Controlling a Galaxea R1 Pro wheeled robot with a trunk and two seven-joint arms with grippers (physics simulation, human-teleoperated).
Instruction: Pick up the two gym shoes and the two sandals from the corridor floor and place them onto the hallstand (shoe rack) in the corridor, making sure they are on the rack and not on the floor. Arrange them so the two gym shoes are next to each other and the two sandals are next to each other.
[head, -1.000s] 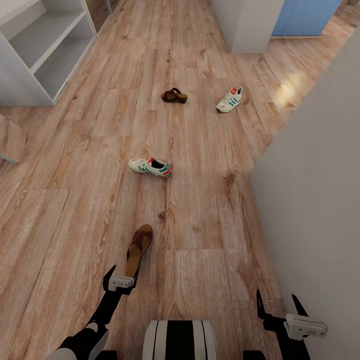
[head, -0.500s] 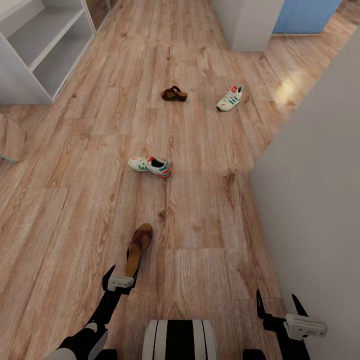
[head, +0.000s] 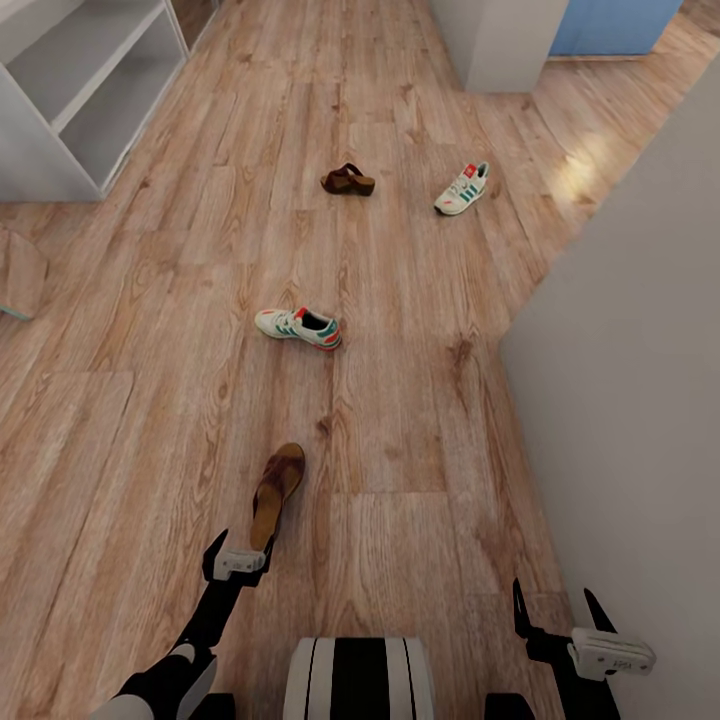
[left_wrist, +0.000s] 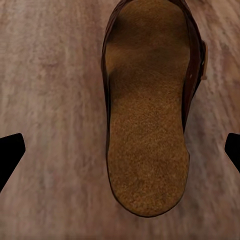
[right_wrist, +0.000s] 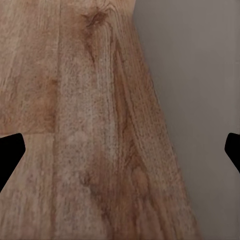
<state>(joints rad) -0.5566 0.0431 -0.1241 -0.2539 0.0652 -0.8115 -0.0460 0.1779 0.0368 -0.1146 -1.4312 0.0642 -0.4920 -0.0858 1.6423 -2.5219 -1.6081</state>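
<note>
On the wood-plank corridor floor (head: 420, 420) a brown sandal (head: 277, 490) with a tan footbed (left_wrist: 145, 115) lies just ahead of my left gripper (head: 240, 548). That gripper is open, hovering over the sandal's heel end, its fingertips (left_wrist: 10, 155) well clear on either side. The second sandal (head: 347, 180) lies farther off. One gym shoe (head: 298, 327) sits mid-floor and the other (head: 463, 188) far right. The light-grey hallstand (head: 80, 90) with open shelves stands at the upper left. My right gripper (head: 555, 600) is open and empty, low by the wall.
A grey wall (head: 620, 400) runs along the right, close to my right gripper (right_wrist: 120, 152). A white pillar (head: 510, 45) and a blue panel (head: 620, 25) stand at the far end. A tan slab (head: 20, 275) leans at the left edge.
The whole picture has shifted slightly, so the camera moved a little. Both arms keep their pose and both grippers stay open; the shoes lie where they were.
</note>
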